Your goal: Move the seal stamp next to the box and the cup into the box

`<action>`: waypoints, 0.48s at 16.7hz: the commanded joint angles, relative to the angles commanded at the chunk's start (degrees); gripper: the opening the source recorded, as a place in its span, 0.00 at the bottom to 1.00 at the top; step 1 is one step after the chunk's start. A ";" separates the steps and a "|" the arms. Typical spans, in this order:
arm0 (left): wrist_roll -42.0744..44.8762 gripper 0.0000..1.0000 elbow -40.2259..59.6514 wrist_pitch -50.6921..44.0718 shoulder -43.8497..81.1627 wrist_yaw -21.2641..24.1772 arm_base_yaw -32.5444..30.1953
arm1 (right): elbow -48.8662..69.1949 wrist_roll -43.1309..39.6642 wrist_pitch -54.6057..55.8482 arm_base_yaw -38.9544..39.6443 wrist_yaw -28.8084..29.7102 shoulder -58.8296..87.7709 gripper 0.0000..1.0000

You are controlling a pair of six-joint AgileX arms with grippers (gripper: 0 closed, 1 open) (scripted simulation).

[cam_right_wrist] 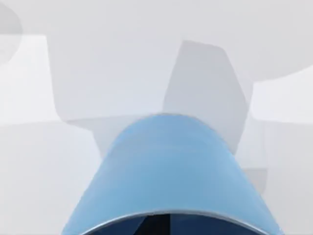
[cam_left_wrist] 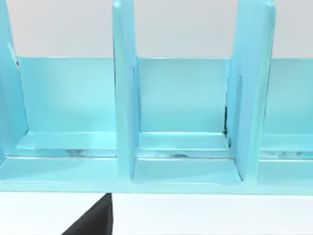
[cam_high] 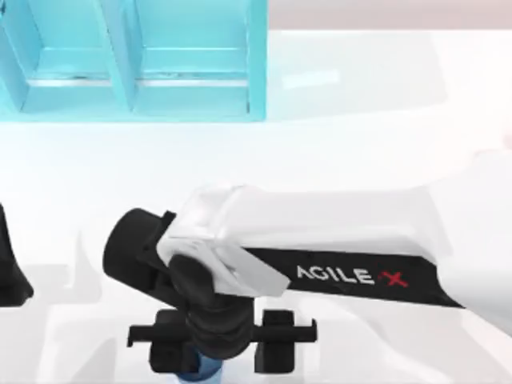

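right gripper (cam_high: 220, 340): mine, low at the table's near edge, over the cup (cam_high: 200, 370) | grip: cannot tell | box (cam_high: 132, 60): far left | left arm (cam_high: 12, 268): parked at left edge

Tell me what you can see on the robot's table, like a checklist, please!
Surface: white table, bare part toward the top view's right.
Box: light blue box with dividers, at the far left of the table; its compartments look empty in the left wrist view.
Cup: blue cup, near the front edge, directly under the right gripper.
Seal stamp: nothing seen.
Clutter: nothing seen.
Right gripper: reached across to the left half, over the cup; whether it grips cannot be told.
Left arm: parked at the left edge, its wrist camera facing the box.
Cables: nothing seen.
Surroundings: pale band beyond the table's far edge.
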 joint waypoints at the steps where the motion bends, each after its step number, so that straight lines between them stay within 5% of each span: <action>1: 0.00 1.00 0.00 0.00 0.00 0.00 0.00 | 0.00 0.00 0.00 0.00 0.00 0.00 0.40; 6: 0.00 1.00 0.00 0.00 0.00 0.00 0.00 | 0.00 0.00 0.00 0.00 0.00 0.00 0.02; 8: 0.00 1.00 0.00 0.00 0.00 0.00 0.00 | 0.00 0.00 0.00 0.00 0.00 0.00 0.00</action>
